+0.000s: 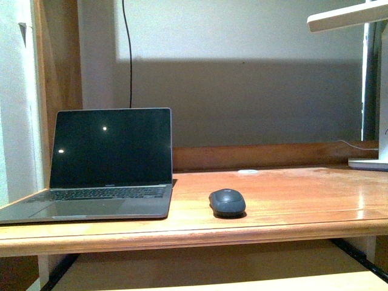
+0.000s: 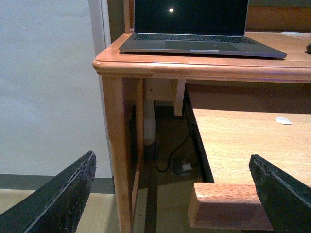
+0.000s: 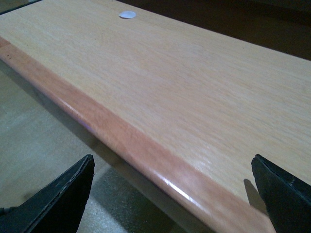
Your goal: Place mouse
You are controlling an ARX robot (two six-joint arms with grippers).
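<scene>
Mouse point(image 1: 227, 202) sits on tabletop point(image 1: 291, 203) just rt of laptop point(image 1: 103, 170), untouched. L tool point(image 2: 171, 156) and R tool point(image 3: 171, 158) both spread wide, empty, low by pull-out shelf point(image 3: 194, 87) — for a pickup I'd come from above, straddle mouse's narrow sides, pinch low; dome looks slippy.

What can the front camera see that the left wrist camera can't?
Only the front view shows the whole mouse sitting on the desk and the white lamp. Only the left wrist view shows the left gripper, open and empty, the desk leg and the cables underneath. Both show the open laptop with its dark screen, on the desk.
</scene>
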